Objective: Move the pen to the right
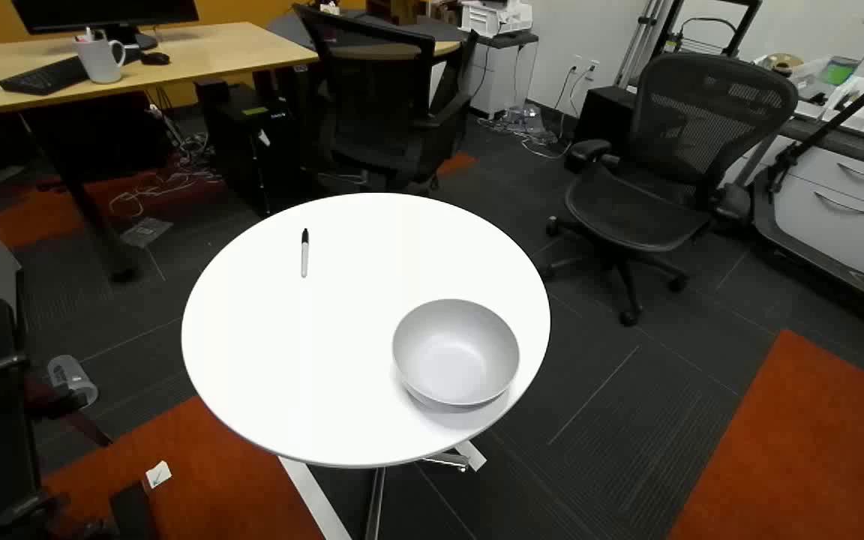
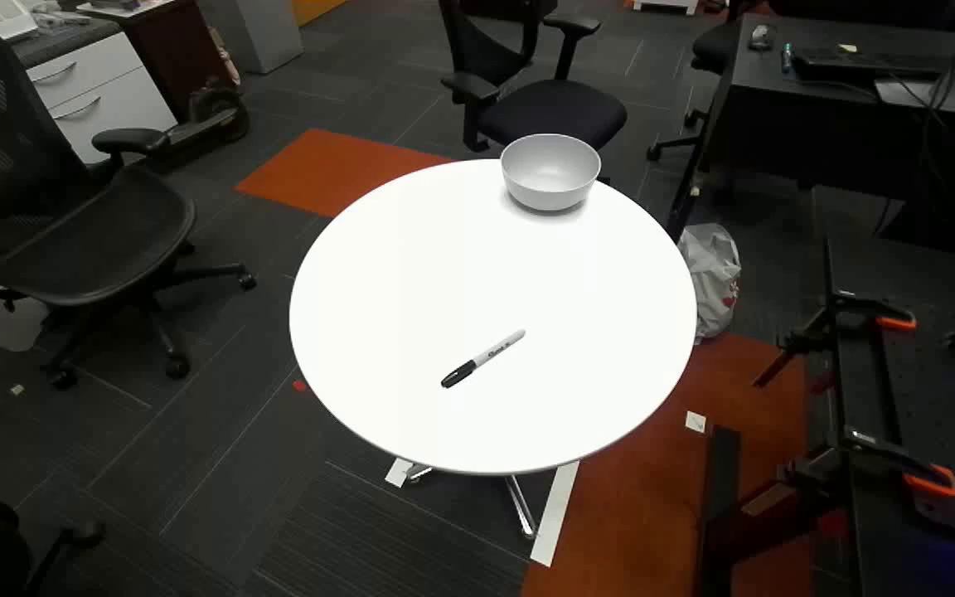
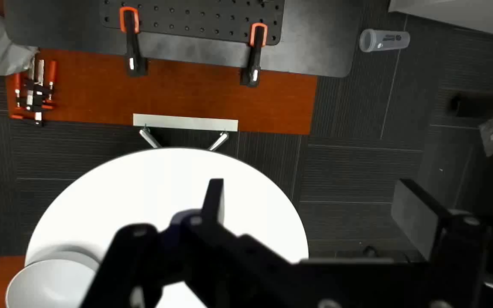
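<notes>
Closest, in the wrist view, comes the claw (image 3: 310, 184), spread wide, its 2 sides well apart, holding nothing! That reads to me as readiness: plenty of room to straddle something slim. Beyond it lies the round white worktop (image 3: 144, 179). Over to an exterior view, and there's the pen (image 2: 484, 357), flat on the worktop, black end turned to the near side, nothing touching it. The wrist view doesn't show it; perhaps the claw hides it. Loose and lying slantwise, it calls for a pinch square across the barrel, I'd say, since a stray nudge could roll it. Whose right is meant? I can't tell, and the move looks not yet begun. Farther back, upright by the far edge, stands the bowl (image 2: 550, 170), well apart from the pen, so probably no obstacle to the grip. Behind that, a dark chair (image 2: 552, 106), standing beyond the worktop, perhaps to leave working room.
</notes>
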Controlling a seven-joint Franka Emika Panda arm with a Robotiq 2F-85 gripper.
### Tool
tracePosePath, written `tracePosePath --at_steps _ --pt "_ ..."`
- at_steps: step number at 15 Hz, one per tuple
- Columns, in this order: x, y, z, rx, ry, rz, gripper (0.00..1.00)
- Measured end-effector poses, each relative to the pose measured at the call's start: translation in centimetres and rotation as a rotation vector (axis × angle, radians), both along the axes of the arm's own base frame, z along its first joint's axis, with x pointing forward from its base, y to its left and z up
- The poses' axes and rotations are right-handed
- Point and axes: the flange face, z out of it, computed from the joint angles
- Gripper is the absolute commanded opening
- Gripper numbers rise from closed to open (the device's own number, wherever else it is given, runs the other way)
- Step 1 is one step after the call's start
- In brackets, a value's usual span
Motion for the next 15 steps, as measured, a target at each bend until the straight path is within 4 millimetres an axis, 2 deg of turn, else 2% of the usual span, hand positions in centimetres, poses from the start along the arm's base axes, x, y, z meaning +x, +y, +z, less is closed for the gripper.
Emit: tracePosePath --at_steps 9,12,15 --pt "0.4 0.0 0.2 0.001 -0.023 0.006 1.0" --pt "3.5 -0.3 0.0 -0.038 -0.145 0.082 1.0" --pt "8.8 0.0 -2.5 -0.094 -0.224 0.211 1.0"
